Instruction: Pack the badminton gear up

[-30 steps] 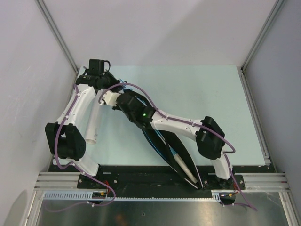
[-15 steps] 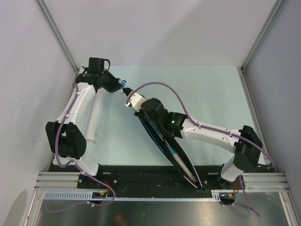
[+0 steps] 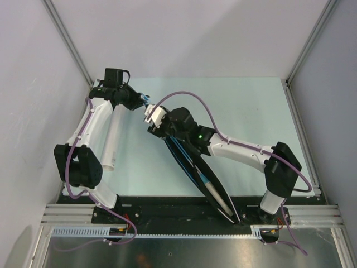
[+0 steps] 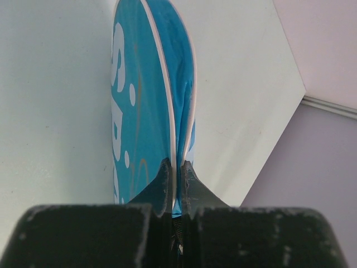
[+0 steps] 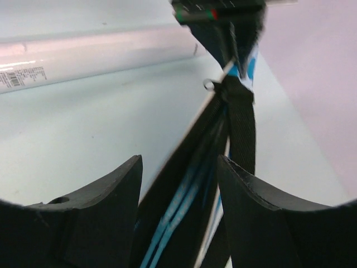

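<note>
The table (image 3: 251,123) is flat, smooth and pale green, with grey walls around it. Over it the long racket bag (image 3: 195,170) is held up by its far end. It runs slantwise from the near edge, between the two arm bases, up toward the far left. It is thin and pointed like a leaf, made of soft cloth, bright blue with a black border. At its near end the bag is open, and a white racket handle (image 3: 218,200), round like a stick, shows inside. Left of the bag lies the white tube (image 3: 114,134), a long, smooth, shiny roll. Its far end is hidden by the left arm in the top view.

The left gripper (image 4: 175,170) is at the bag's far tip. Its own camera shows two black, scuffed fingers squeezed tight on the thin edge of the bag. It also shows big white letters on the blue cloth, which the top view cannot show. The right gripper (image 5: 179,162) is just beside it, over the bag a bit nearer. Its camera shows thick black fingers spread apart, with the black border and blue strips running between them. The border may brush one finger, but that part is blurry. That camera also shows small print on the tube and a little metal ring (image 5: 208,85) on the bag's edge.
</note>
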Controlling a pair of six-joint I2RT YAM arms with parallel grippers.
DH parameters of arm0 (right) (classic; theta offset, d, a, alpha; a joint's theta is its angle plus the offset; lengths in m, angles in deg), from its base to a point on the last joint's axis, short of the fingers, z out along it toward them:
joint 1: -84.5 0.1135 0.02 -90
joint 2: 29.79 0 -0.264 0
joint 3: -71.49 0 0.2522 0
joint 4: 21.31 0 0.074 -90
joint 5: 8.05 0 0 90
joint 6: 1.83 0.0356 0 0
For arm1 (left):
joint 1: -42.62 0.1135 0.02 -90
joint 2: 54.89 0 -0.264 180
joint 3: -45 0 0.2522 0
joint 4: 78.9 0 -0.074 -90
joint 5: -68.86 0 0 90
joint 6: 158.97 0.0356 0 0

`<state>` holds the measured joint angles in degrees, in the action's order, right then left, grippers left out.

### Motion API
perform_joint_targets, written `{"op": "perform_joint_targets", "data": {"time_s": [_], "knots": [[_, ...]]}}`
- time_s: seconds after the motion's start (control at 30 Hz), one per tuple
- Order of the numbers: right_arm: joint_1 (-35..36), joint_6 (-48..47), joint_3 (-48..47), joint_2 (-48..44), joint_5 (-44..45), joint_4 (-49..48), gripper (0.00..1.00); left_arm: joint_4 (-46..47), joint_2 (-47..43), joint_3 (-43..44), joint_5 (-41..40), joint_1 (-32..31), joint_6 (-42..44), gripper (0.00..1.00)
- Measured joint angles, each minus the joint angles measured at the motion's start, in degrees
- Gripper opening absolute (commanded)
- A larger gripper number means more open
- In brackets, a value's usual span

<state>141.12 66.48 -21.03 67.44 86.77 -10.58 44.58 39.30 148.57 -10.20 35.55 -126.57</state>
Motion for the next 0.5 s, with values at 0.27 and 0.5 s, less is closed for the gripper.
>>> {"op": "perform_joint_targets", "data": {"time_s": [0.27, 0.5], "knots": [[-1.6, -15.6, 0.0, 2.6, -8.5, -6.0, 0.59, -3.4, 0.5, 2.3, -1.5, -0.2, -0.3, 0.0], [-5.9, -26.6, -3.4, 5.4, -18.4, -6.2, 0.55, -6.4, 0.6, 3.3, -4.5, -0.5, -1.4, 0.0]]}}
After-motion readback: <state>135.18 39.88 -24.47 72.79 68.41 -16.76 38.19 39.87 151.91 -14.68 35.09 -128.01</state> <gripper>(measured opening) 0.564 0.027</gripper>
